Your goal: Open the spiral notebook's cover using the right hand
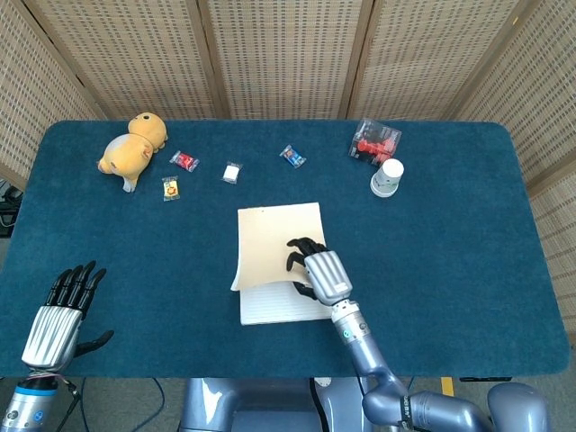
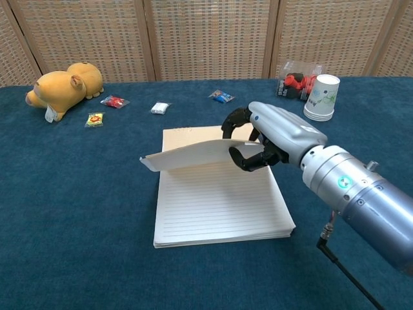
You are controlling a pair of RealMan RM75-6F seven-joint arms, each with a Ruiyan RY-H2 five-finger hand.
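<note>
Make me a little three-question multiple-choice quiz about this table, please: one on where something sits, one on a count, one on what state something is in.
1. Where is the plush toy?
A. far left corner of the table
B. on the notebook
C. beside the paper cups

2. How many small wrapped candies lie on the table?
A. two
B. four
C. six

3. What state is the notebook's cover in?
A. flat and closed
B. torn off
C. lifted, lined page showing

Answers:
1 A: it lies at the far left, away from the paper cups.
2 B: four lie in a loose row between the toy and the cups.
3 C: the right hand holds the cover raised above the notebook.
</note>
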